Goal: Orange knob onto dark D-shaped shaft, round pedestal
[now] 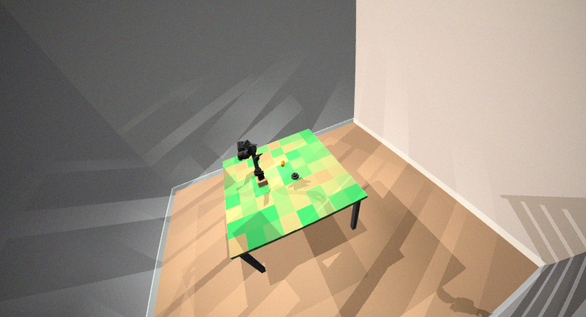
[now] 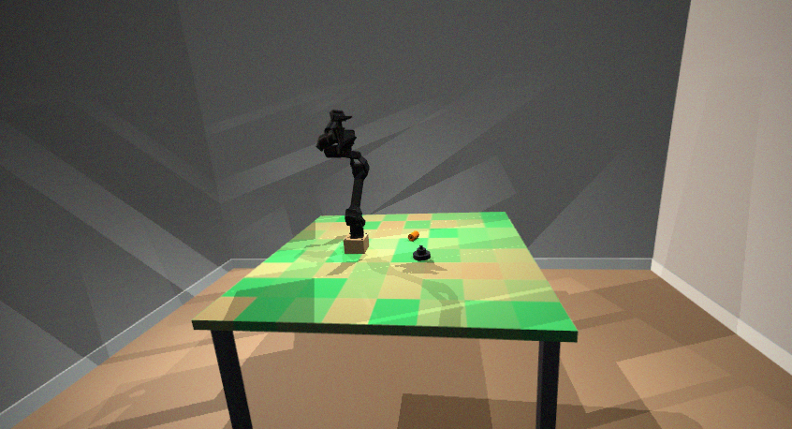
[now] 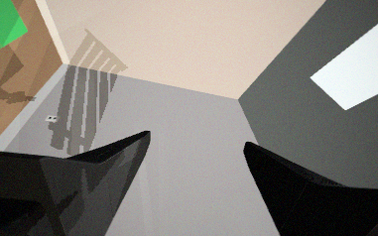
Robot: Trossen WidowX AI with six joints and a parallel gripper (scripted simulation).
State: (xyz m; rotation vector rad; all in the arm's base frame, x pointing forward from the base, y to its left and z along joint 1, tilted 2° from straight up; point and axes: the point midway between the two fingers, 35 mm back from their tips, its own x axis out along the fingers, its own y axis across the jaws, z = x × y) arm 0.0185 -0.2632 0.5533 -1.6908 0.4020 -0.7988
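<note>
Exterior view: the green-and-tan checkered table top on dark legs (image 2: 487, 310) is taken as the work surface, w/ everything grouped toward its far half, presumably so that all of it falls within the arm's reach. Next in size, the black six-joint arm (image 2: 356, 188) is seen raised nearly upright from a small tan square base block (image 2: 356, 244), its wrist folded over at the top; this reads as a parked pose, well apart from the parts, so nothing on the table is shadowed or bumped. At the arm's top the black parallel-jaw gripper (image 3: 197, 149) is spread wide, w/ nothing between the dark fingers; in the wrist view only walls, a floor strip and a green table corner are framed btwn them, so the camera is pointed away from the work. The dark round pedestal w/ its short D-shaped shaft (image 2: 421, 253) is stood upright near the table's middle, to the right of the base in this view; the shaft's flat cannot be made out. Smallest, the orange knob (image 2: 413, 235) is found lying on its side, apparently, just behind the pedestal and apart from it, not yet fitted. Since it lies tipped, it is judged that a re-orienting grasp will be needed before bore and shaft can be lined up.
</note>
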